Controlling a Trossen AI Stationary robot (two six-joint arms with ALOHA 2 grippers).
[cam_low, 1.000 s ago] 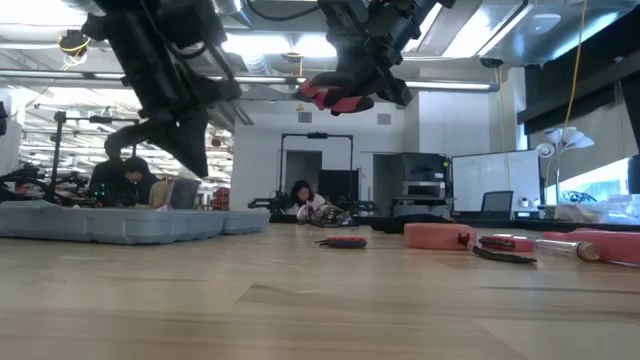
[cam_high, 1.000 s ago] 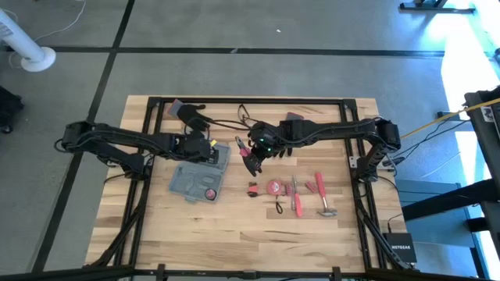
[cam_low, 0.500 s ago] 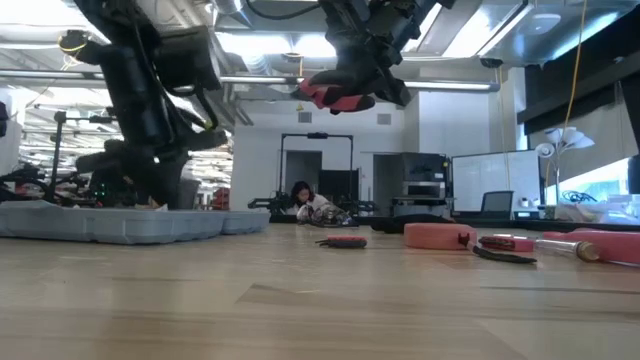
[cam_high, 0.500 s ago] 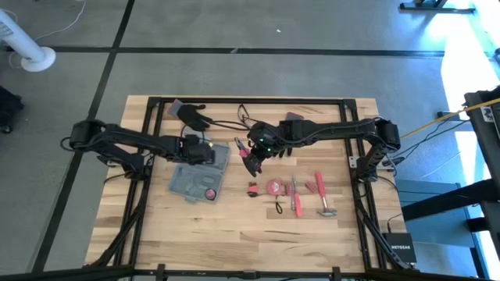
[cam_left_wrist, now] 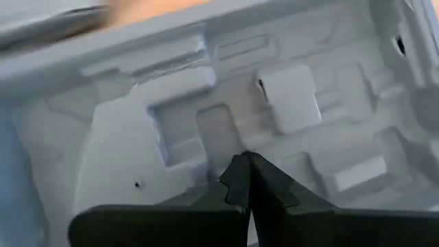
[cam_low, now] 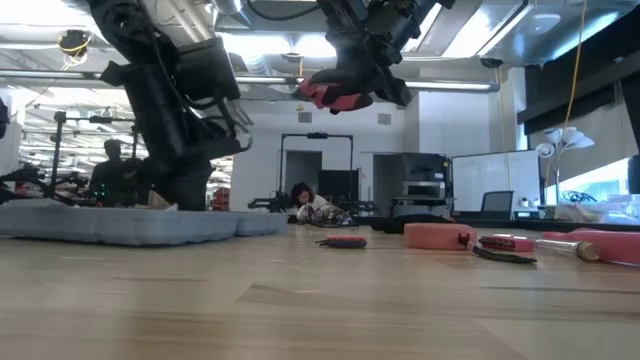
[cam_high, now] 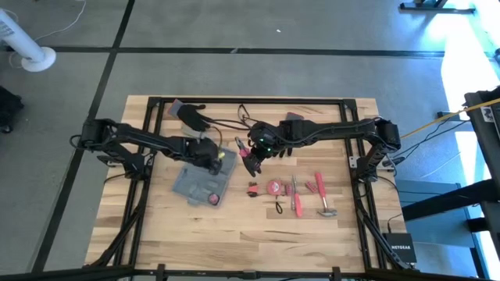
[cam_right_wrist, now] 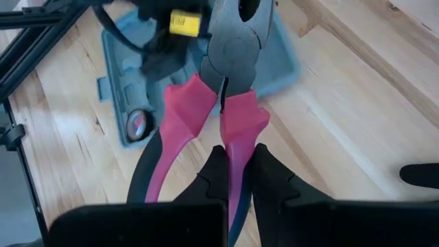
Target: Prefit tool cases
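Left hand is down inside the open case, its fingers pinched together on nothing, tips against the moulded floor. Right hand hangs above the bench just beside the case's right edge, clamped on one pink handle of a pair of pliers, whose steel nose points toward the case.

The case lies flat, left of centre on the bench, with a round pink-and-black roll of tape seated near its lower corner. Right of it, well apart from the case, loose tools lie in a row: a pink tape measure, a pink screwdriver, a hammer and a small dark piece. A black glove lies at the far edge of the bench, behind the left arm.

From bench height the case is only a low grey slab with the left arm standing in it, and the pliers show clear of the bench; a person sits in the room behind. The left wrist view shows the case's empty grey recesses most closely. The right wrist view shows a yellow tag on the left arm over the case.
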